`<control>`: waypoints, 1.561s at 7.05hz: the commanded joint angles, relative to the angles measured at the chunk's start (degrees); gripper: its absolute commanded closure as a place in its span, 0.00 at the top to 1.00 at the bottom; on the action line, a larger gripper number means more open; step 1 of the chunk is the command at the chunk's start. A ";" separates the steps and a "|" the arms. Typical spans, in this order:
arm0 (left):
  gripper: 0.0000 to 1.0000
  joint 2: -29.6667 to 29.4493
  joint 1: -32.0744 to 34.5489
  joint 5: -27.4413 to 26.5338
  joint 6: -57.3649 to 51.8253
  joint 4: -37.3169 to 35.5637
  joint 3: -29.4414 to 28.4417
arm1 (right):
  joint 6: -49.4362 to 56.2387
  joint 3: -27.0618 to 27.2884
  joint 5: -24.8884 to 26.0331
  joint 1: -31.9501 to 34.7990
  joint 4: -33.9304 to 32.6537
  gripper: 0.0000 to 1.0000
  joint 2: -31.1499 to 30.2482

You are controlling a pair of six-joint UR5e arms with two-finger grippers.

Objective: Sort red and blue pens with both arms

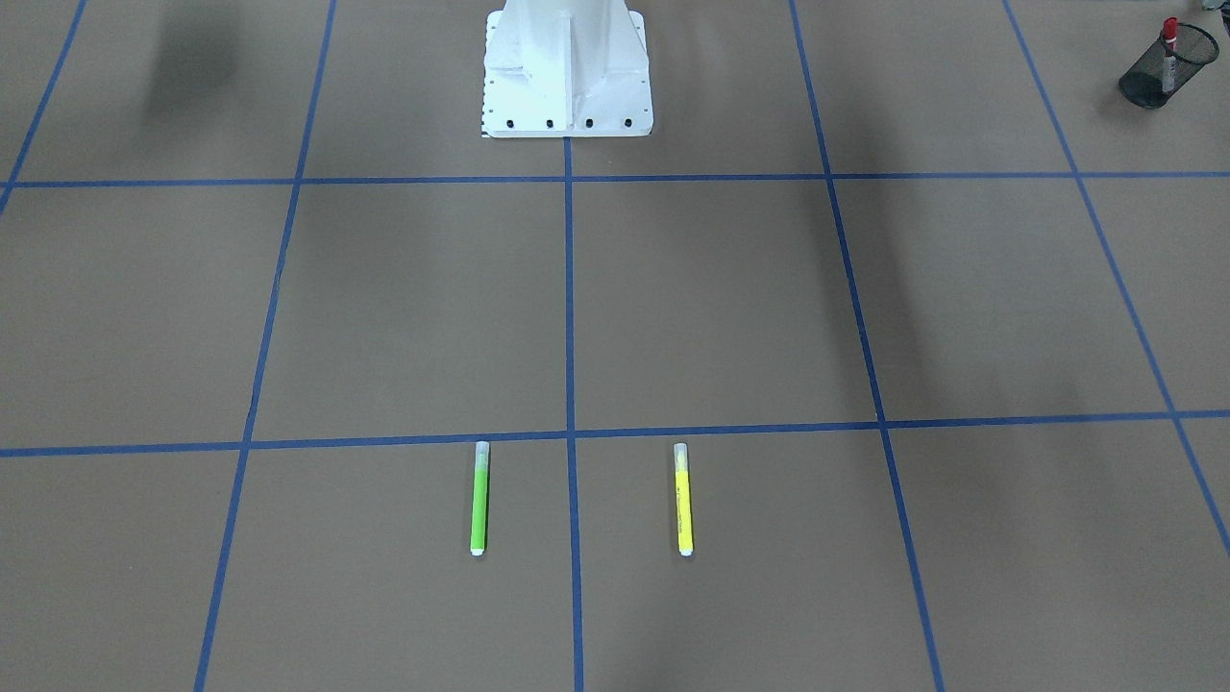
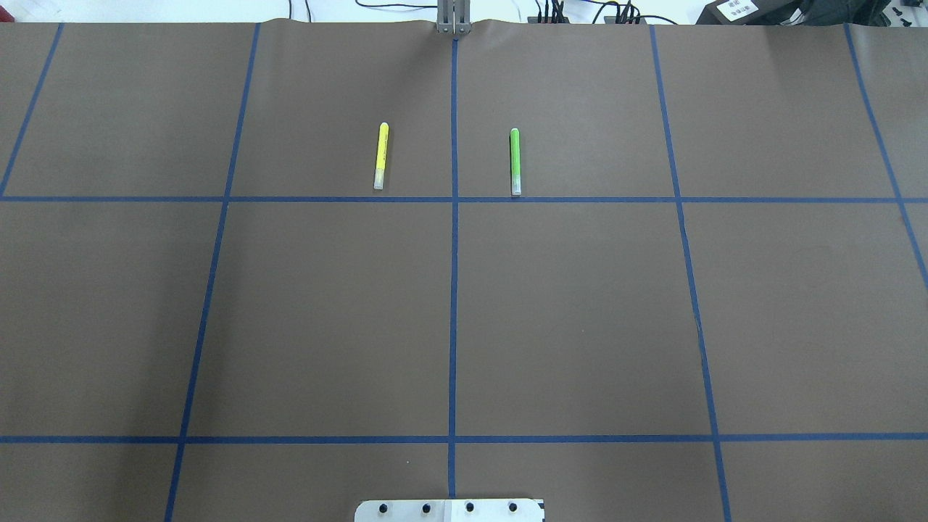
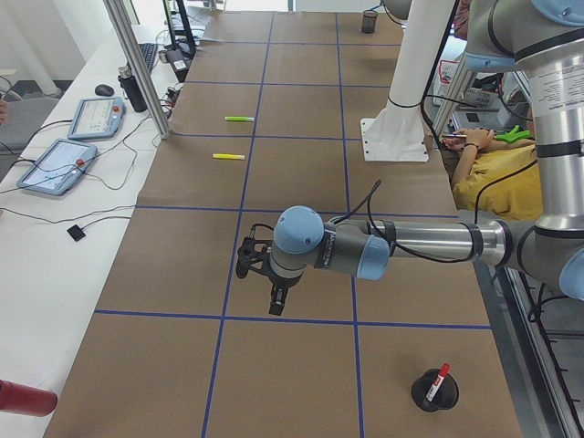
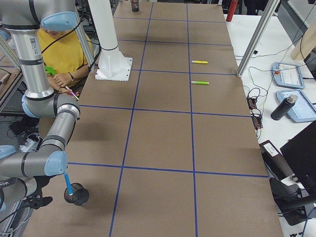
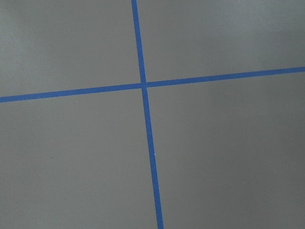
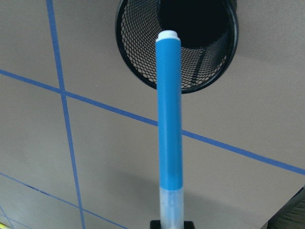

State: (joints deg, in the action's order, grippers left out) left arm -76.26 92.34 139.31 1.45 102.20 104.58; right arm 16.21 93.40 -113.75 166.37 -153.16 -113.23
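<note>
1. Only a black sliver of the right end effector [image 6: 172,223] shows at the wrist view's bottom edge, apparently clamped on the blue pen [image 6: 169,119]. The left end effector [image 3: 272,297] is in plain view, holding nothing.
2. The blue pen's long axis runs away from the camera, its white tip over a black mesh cup [image 6: 138,71]. The red marker [image 1: 1169,38] stands red end up in a second mesh cup [image 1: 1148,82].
3. On the brown, blue-taped tabletop [image 1: 721,308], a slim green pen [image 1: 479,500] and yellow pen [image 1: 683,500] lie parallel.
</note>
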 commanded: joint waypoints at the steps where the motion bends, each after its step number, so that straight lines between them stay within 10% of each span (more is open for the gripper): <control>1: 1.00 0.41 0.03 0.00 0.04 0.02 0.44 | -0.47 -1.98 -0.07 0.01 0.32 0.00 1.17; 5: 1.00 1.29 0.03 0.00 0.04 -0.07 1.41 | -0.65 -4.28 -0.60 0.01 4.36 0.07 1.17; 6: 1.00 1.29 0.03 0.09 0.04 -0.07 1.41 | -0.65 -4.28 -0.69 0.01 4.45 0.26 1.17; 7: 1.00 1.29 0.03 0.00 0.04 -0.07 1.41 | -0.74 -4.19 -0.77 0.09 4.54 0.84 1.17; 8: 1.00 1.29 0.03 0.00 0.04 -0.07 1.41 | -0.74 -4.10 -0.69 0.09 4.45 1.00 1.17; 11: 1.00 1.29 0.03 0.09 0.04 -0.16 1.41 | -0.65 -3.84 -0.78 0.18 4.54 1.00 1.34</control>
State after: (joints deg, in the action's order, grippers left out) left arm -74.97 92.41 139.38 1.49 102.11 106.00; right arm 15.54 89.45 -114.49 166.53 -148.65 -112.00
